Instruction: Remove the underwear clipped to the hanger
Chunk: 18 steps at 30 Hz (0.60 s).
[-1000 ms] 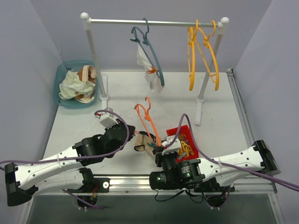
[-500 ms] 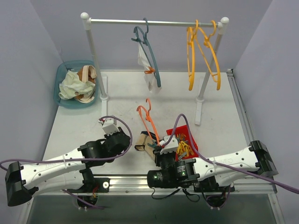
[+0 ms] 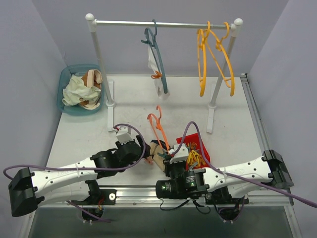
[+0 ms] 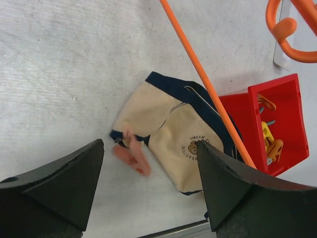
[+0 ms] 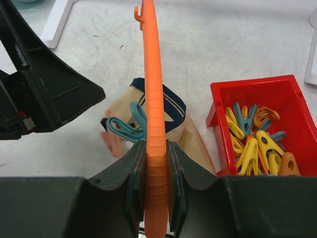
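Underwear (cream briefs [image 4: 171, 133]): lay rumpled on the table [image 3: 129, 104], under the orange hanger [image 5: 151, 74] and just left of the red bin [image 5: 250, 82].
right gripper [image 5: 156, 148]: clamped tight on the orange hanger, holding it edge-up over the cream briefs.
left gripper [image 4: 149, 148]: spread wide and empty, poised just short of the cream briefs' left corner.
key relation: lay ahead and to the right of the open left jaws, mostly left of the hanger's arm; judged easier for the free left arm to reach.
hanger axis: ran near to far, away from the right gripper.
teal peg [image 5: 124, 128]: sat clipped to the hanger near the right gripper, clear of the briefs.
orange peg [image 4: 132, 154]: showed blurred at the left corner; hold on the cloth impossible to tell.
white briefs [image 3: 150, 59]: hung far back on the grey-blue hanger [image 3: 159, 69], on the rail [image 3: 124, 22], well apart from both grippers.
basket [image 3: 67, 74]: stood far left, holding other cloths.
change from half a second before: left gripper moved rightward, closer to the cream briefs; grey-blue hanger turned more edge-on.
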### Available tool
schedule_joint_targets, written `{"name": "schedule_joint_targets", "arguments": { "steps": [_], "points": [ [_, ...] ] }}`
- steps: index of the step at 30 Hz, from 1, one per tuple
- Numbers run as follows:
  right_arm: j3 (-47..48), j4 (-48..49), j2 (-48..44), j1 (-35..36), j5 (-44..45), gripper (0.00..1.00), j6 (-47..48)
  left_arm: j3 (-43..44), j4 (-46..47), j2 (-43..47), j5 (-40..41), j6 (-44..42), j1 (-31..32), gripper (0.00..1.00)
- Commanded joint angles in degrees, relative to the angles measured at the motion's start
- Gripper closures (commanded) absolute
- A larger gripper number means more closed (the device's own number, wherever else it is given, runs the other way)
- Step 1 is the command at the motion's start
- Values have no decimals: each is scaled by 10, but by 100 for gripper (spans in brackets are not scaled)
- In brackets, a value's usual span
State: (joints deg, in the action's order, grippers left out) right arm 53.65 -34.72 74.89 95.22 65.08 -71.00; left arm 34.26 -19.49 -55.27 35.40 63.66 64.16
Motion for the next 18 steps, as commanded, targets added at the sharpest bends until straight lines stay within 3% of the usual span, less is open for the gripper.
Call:
{"name": "schedule_joint_targets", "arguments": {
  "steps": [1,8,13,18],
  "points": [
    [4,-15,8,-4,25,100,-19,47,13,-9,15,-10,-3,15],
    [7,-14,20,-8,23,100,-26,119,-51,-29,-10,17,3,8],
    [4,-14,30,-13,23,100,-34,101,-13,-5,-57,52,6,5],
    [7,-14,32,-15,26,100,-37,105,-6,-37,-99,59,11,5]
  ]
}}
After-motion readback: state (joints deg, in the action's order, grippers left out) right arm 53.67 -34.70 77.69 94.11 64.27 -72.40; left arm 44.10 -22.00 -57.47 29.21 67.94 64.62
